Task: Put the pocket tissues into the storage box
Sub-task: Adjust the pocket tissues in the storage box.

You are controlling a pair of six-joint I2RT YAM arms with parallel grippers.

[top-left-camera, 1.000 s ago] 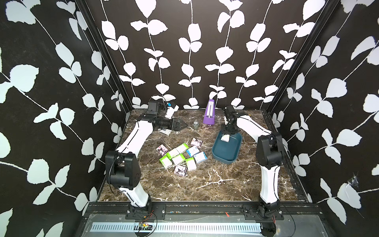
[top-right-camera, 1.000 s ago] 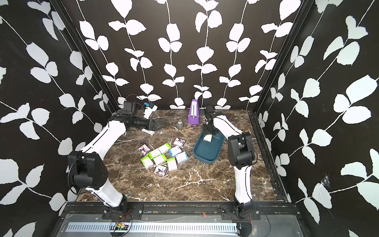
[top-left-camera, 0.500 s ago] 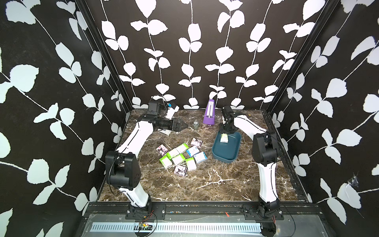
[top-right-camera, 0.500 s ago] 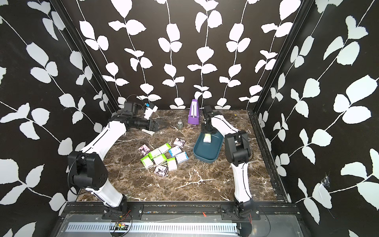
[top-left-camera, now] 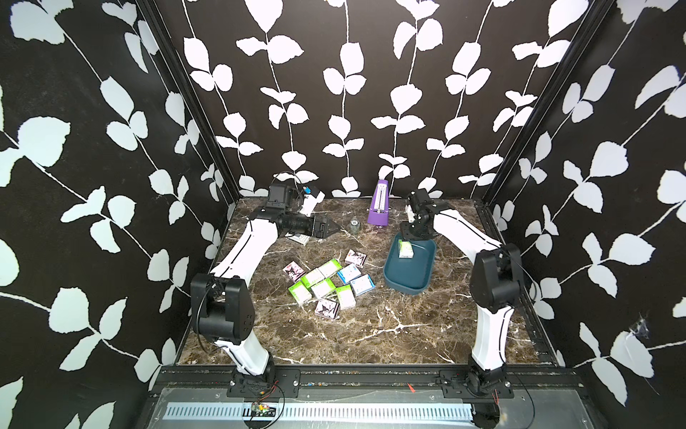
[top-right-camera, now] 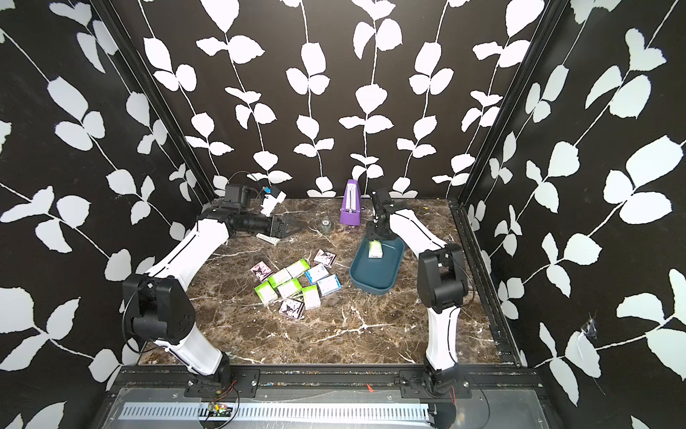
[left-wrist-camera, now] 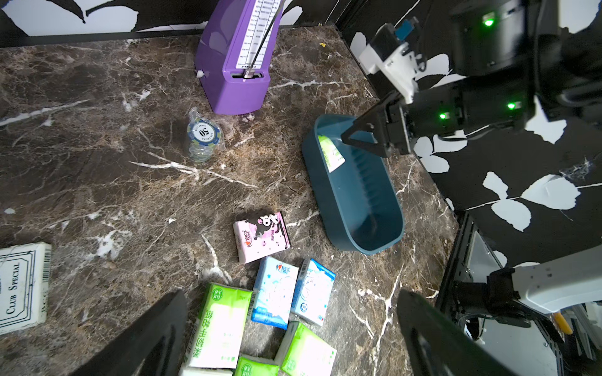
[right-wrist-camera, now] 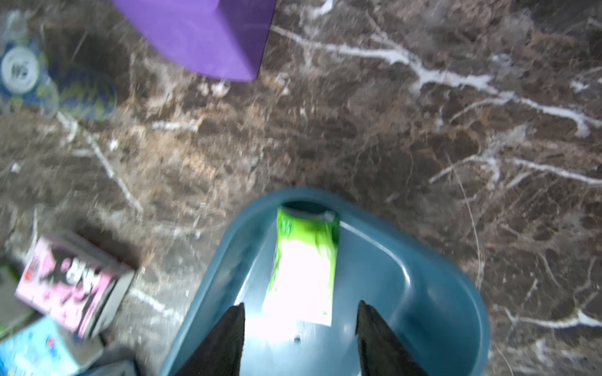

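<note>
Several pocket tissues [top-left-camera: 326, 284] lie clustered mid-table in both top views: green-white, blue-white and pink packets. One green-white packet [top-left-camera: 405, 249] [right-wrist-camera: 303, 270] lies loose inside the far end of the teal storage box [top-left-camera: 404, 288] [right-wrist-camera: 423, 293]. My right gripper [top-left-camera: 411, 237] [right-wrist-camera: 299, 312] hovers open just above that packet, nothing between its fingers. My left gripper [top-left-camera: 332, 229] [left-wrist-camera: 293, 325] is open and empty at the back left, apart from the cluster [left-wrist-camera: 277, 293]. The left wrist view also shows the box [left-wrist-camera: 358, 208].
A purple metronome [top-left-camera: 379, 208] stands at the back, just behind the box. A stack of poker chips [top-left-camera: 354, 225] sits between the grippers. A white card deck [left-wrist-camera: 22, 286] lies under the left arm [top-left-camera: 260, 237].
My right gripper's jaws have parted and let go of the green-white packet, which now rests in the box. The left arm has not moved.
</note>
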